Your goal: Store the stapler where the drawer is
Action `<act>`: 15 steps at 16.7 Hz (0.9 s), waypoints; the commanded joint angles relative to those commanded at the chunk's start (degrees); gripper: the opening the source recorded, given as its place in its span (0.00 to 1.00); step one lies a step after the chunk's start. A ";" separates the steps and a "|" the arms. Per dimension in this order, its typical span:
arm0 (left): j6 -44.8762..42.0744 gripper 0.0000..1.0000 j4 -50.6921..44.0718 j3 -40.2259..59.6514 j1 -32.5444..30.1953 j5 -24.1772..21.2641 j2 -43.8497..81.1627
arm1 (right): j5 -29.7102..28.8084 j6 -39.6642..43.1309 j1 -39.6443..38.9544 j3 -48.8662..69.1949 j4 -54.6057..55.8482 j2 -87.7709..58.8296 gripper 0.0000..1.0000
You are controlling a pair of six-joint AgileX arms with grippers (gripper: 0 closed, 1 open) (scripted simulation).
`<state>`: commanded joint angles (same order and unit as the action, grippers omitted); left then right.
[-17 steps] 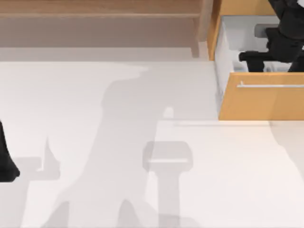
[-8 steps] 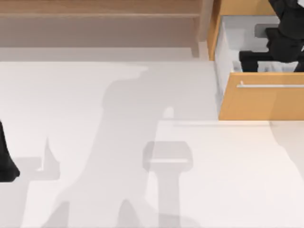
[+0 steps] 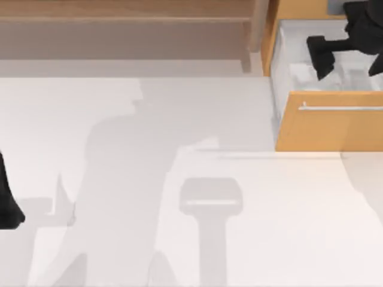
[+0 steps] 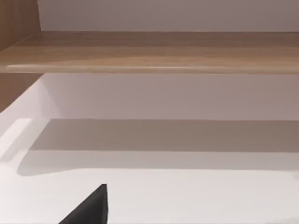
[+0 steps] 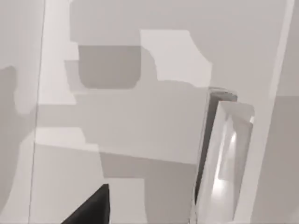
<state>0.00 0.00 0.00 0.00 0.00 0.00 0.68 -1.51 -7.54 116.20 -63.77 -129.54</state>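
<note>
The drawer [image 3: 329,122] stands pulled out at the back right, with an orange-brown front, a silver bar handle [image 3: 341,108] and a white inside [image 5: 117,121]. The slim white-and-silver stapler [image 5: 224,158], with its dark strip, lies on the drawer's white floor, free of any grip. My right gripper [image 3: 322,57] hangs open above the drawer's inside, apart from the stapler; one dark fingertip [image 5: 88,210] shows in its wrist view. My left gripper [image 3: 7,206] is parked at the table's left edge, open and holding nothing.
A wide darker brown wooden shelf [image 3: 125,12] runs along the back, left of the drawer, and also shows in the left wrist view [image 4: 149,51]. Arm shadows fall across the white table [image 3: 119,251]. The drawer front juts out over the table at the right.
The right gripper has lifted and pulled back from low in the drawer toward its rear, leaving the stapler on the floor. Its shadow on the table has slid left. The left arm stayed put.
</note>
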 joint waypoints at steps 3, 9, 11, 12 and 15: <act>0.00 1.00 0.00 0.00 0.00 0.00 0.00 | -0.04 6.78 -1.66 -6.17 8.74 7.21 1.00; 0.00 1.00 0.00 0.00 0.00 0.00 0.00 | -0.80 25.29 -10.05 -25.33 32.65 18.93 1.00; 0.00 1.00 0.00 0.00 0.00 0.00 0.00 | -1.43 32.30 -13.57 -33.34 42.08 21.60 1.00; 0.00 1.00 0.00 0.00 0.00 0.00 0.00 | -1.82 35.87 -15.33 -37.57 47.03 22.69 1.00; 0.00 1.00 0.00 0.00 0.00 0.00 0.00 | -3.29 46.59 -20.36 -50.63 62.75 25.10 1.00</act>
<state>0.00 0.00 0.00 0.00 0.00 0.00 -2.61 45.08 -27.91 65.57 -1.02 -104.44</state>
